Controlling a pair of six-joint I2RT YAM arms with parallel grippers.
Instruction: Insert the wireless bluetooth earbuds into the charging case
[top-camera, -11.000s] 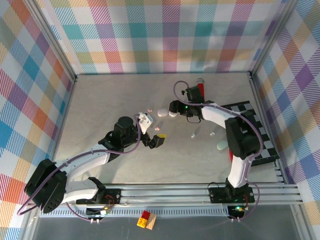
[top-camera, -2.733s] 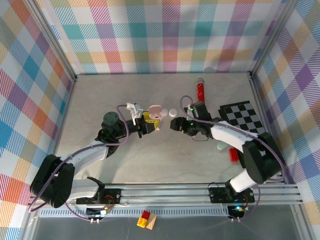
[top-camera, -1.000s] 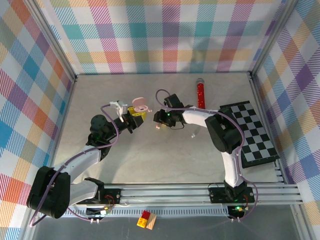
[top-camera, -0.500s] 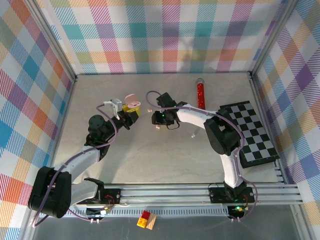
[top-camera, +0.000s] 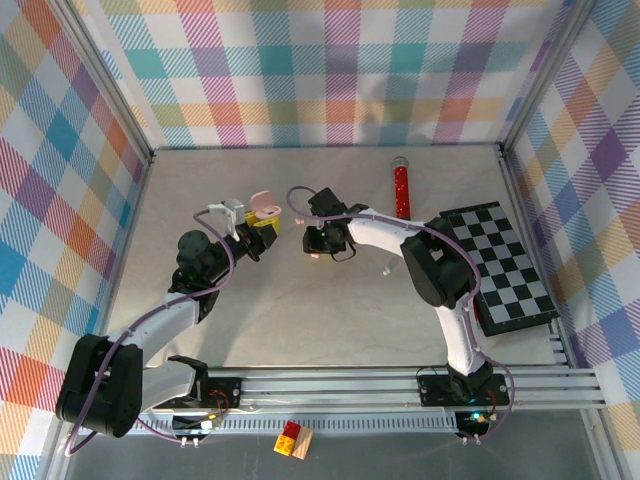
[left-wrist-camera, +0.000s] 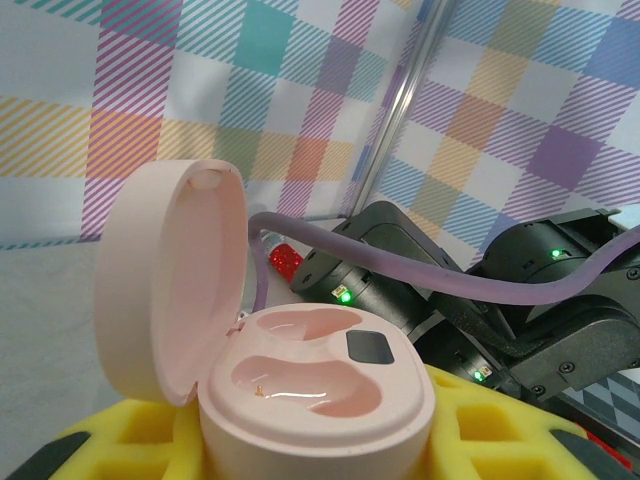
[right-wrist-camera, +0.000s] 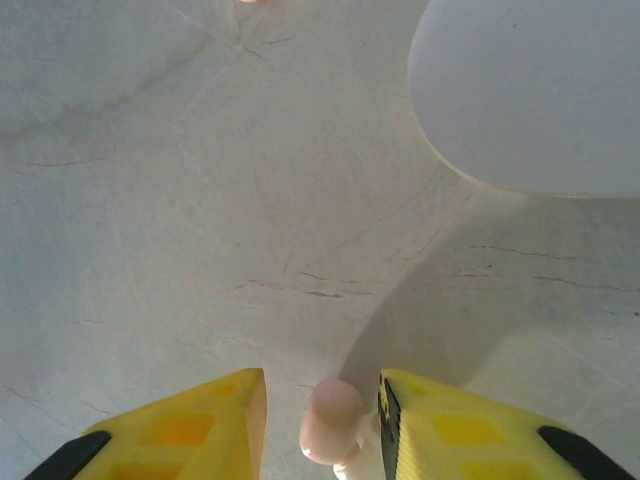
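Observation:
A pink charging case (left-wrist-camera: 310, 375) stands with its lid (left-wrist-camera: 165, 275) up and both wells bare, and my left gripper (left-wrist-camera: 320, 440) is shut on its base between yellow pads (left-wrist-camera: 520, 430). From above, the case (top-camera: 263, 203) is lifted off the table in that gripper (top-camera: 262, 222). My right gripper (top-camera: 316, 245) is low over the table just right of it. A pale pink earbud (right-wrist-camera: 330, 420) lies between its open fingers (right-wrist-camera: 200, 420), against the right one and apart from the left. Another earbud (right-wrist-camera: 255, 2) peeks in at the top edge.
A white pebble-shaped case (right-wrist-camera: 525, 90) lies just beyond the right gripper. A red cylinder with a silver cap (top-camera: 400, 185) and a checkered mat (top-camera: 505, 260) lie to the right. A tiny pale piece (top-camera: 385, 270) rests mid-table. Plaid walls enclose the table.
Over the last second both grippers shifted left, the left one carrying the open pink case. The right gripper settled around the pink earbud on the table.

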